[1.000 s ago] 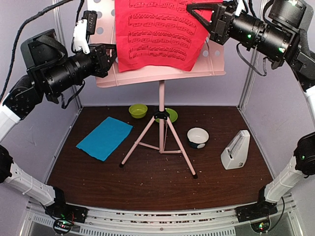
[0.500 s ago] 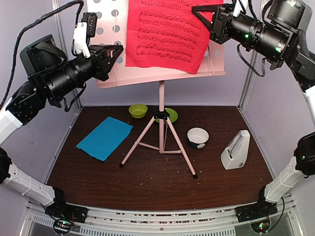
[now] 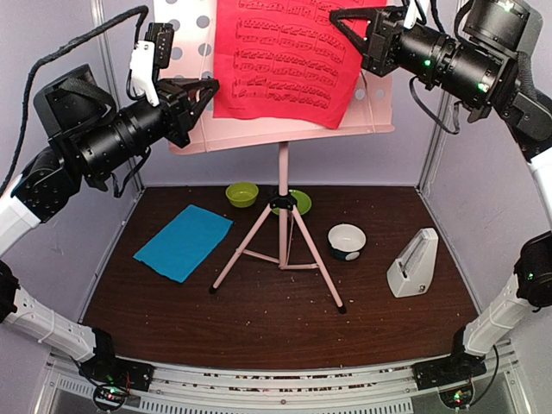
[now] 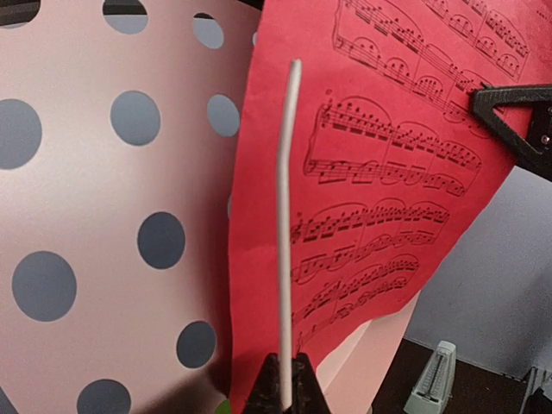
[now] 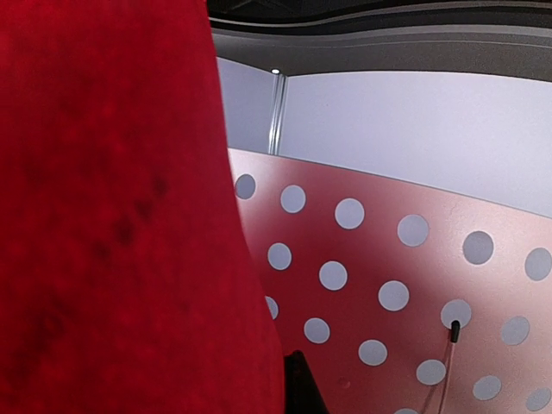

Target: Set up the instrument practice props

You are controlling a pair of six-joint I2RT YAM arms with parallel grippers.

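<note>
Between the right gripper (image 3: 338,15) fingers: upper right edge of the red music sheet (image 3: 280,60), clamped, with the sheet lying tilted against the music stand (image 3: 194,131) desk. Left gripper (image 3: 211,86) fingertips meet on a thin pale strip (image 4: 282,241) in front of the desk's left half; what the strip is, unclear. Stand upright on tripod legs mid-table. Plain blue sheet (image 3: 183,242) flat on the table (image 3: 259,332), left of the legs. Metronome (image 3: 412,267) upright at far right, well apart.
</note>
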